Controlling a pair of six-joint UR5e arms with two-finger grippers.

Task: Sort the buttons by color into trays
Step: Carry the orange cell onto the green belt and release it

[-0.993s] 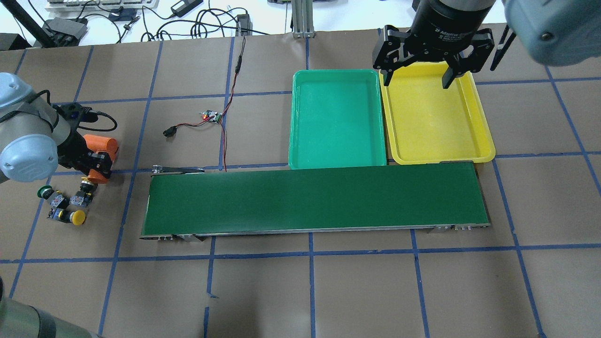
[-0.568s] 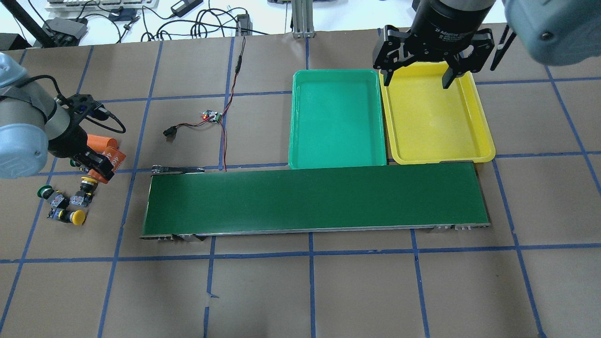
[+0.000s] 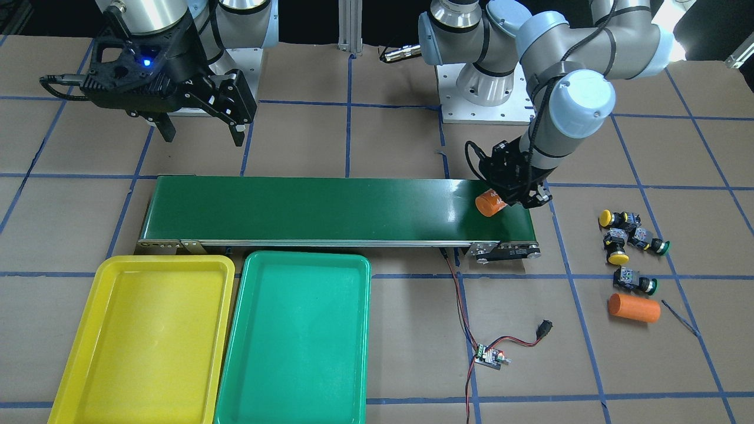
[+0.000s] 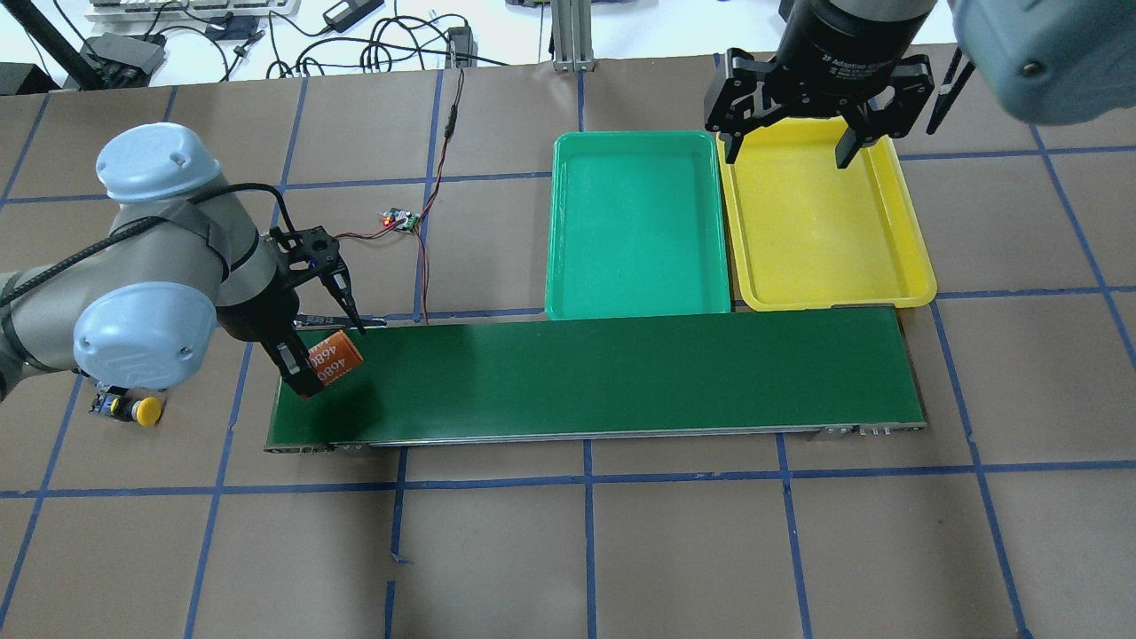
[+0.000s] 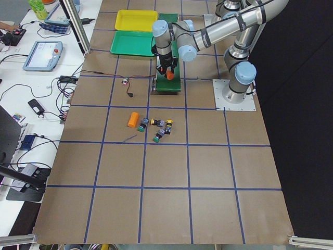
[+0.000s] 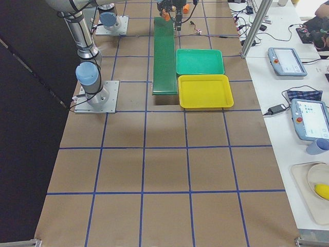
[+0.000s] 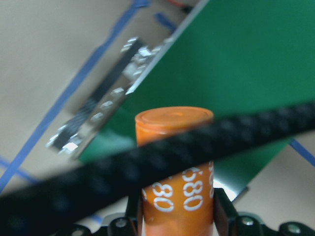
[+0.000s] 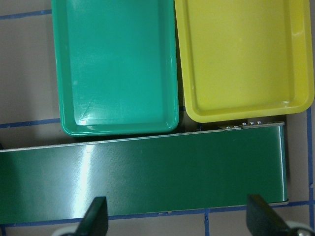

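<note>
Four buttons lie on the paper beyond the belt's left end: two with yellow caps (image 3: 605, 218) (image 3: 617, 257) and two with green caps (image 3: 662, 247) (image 3: 648, 287). In the overhead view only one yellow button (image 4: 142, 409) shows; my left arm hides the others. The green tray (image 4: 635, 222) and the yellow tray (image 4: 821, 231) stand side by side behind the belt, both empty. My left gripper (image 4: 324, 359) is shut on an orange cylinder (image 7: 174, 167) over the belt's left end. My right gripper (image 4: 785, 160) is open and empty, high above the belt's right part.
The long dark-green conveyor belt (image 4: 621, 373) runs across the middle of the table. A second orange cylinder (image 3: 634, 308) lies near the buttons. A small circuit board (image 4: 401, 219) with red-black wires lies behind the belt's left end.
My left gripper has carried the orange cylinder from beside the buttons rightward to over the belt's left end. The right arm has not moved.
</note>
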